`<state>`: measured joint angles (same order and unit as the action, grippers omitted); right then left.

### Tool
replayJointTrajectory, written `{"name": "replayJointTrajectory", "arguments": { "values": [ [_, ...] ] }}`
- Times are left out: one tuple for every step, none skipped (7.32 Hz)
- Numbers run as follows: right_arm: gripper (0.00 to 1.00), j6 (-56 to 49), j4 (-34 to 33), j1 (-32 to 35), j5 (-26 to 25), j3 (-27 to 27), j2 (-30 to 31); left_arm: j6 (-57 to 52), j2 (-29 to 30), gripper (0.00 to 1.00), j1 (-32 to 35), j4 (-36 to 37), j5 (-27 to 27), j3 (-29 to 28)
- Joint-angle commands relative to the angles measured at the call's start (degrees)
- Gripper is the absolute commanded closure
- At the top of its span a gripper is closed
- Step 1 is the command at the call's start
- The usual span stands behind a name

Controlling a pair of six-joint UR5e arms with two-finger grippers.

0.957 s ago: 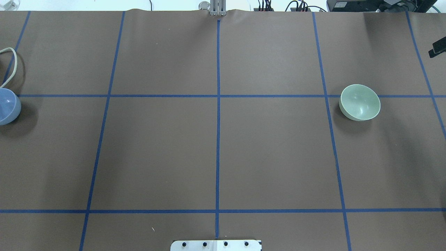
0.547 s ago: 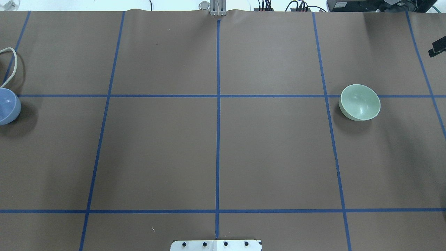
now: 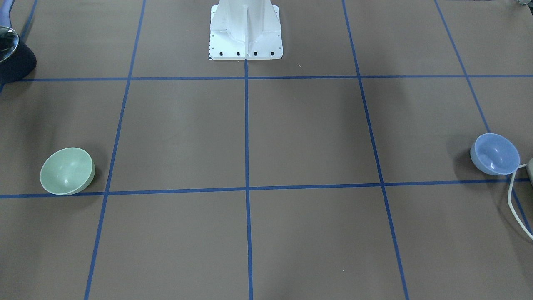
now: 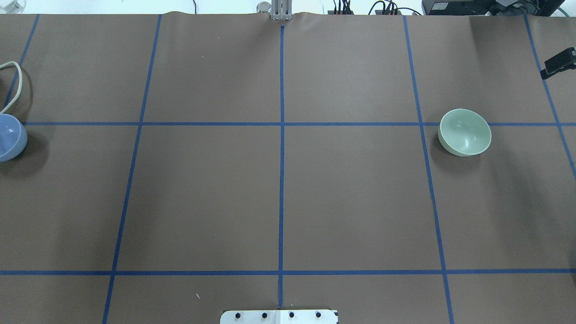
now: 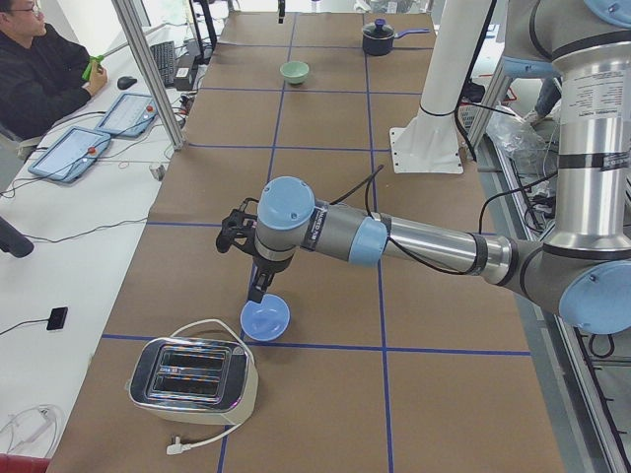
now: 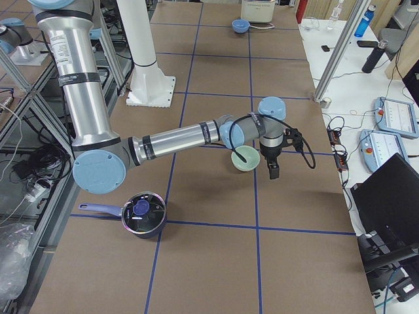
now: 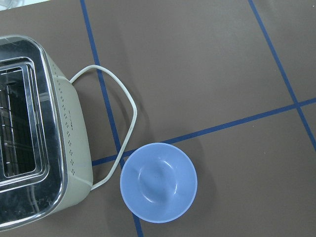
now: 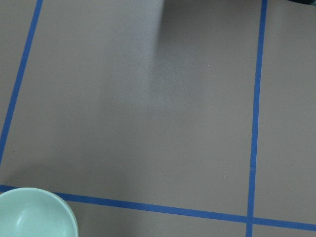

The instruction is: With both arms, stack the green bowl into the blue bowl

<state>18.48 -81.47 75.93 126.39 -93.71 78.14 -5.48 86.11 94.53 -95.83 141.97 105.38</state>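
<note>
In the overhead view the green bowl (image 4: 465, 132) sits upright toward 3 o'clock on the counter (image 4: 351, 202), against a blue tape line. The blue bowl (image 4: 9, 137) sits at 9 o'clock, cut by the view's edge. They are well apart, with a broad stretch of taped counter between them.

The left end effector (image 5: 258, 288) hangs just above the blue bowl's rim — spread or pressed together, I cannot tell. A toaster (image 5: 192, 374) stands just beside that bowl, its cord (image 7: 134, 109) looping close past the rim.

The right end effector (image 6: 273, 170) hangs just beside the green bowl, at its 3 o'clock in the right side view — its state cannot be told either.
</note>
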Motion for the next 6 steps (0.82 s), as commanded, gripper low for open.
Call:
{"name": "replayJointTrajectory", "arguments": {
  "values": [
    [0.0,4.6,0.1,-4.7,0.0,1.1,-2.1,0.2,0.0,0.02,-0.1,0.0,-0.1,-0.4],
    [0.0,4.7,0.2,-6.3,0.0,2.3,-2.2,0.3,0.4,0.02,-0.2,-0.1,-0.1,-1.1],
    [0.0,4.8,0.2,-8.1,-0.4,3.2,-2.5,0.3,0.7,0.02,-0.4,-0.1,0.0,-2.4],
    [0.0,4.8,1.0,-8.3,-0.3,3.9,-2.9,0.1,1.3,0.02,-0.7,-0.4,0.1,-5.0],
    [0.0,4.8,2.5,-8.9,0.0,5.3,-2.9,1.5,4.0,0.02,-1.2,-0.7,0.1,-8.3],
    [0.0,4.9,4.1,-9.0,0.3,6.3,-2.7,5.9,4.7,0.02,-3.8,-2.3,0.0,-9.6]
  ]
}}
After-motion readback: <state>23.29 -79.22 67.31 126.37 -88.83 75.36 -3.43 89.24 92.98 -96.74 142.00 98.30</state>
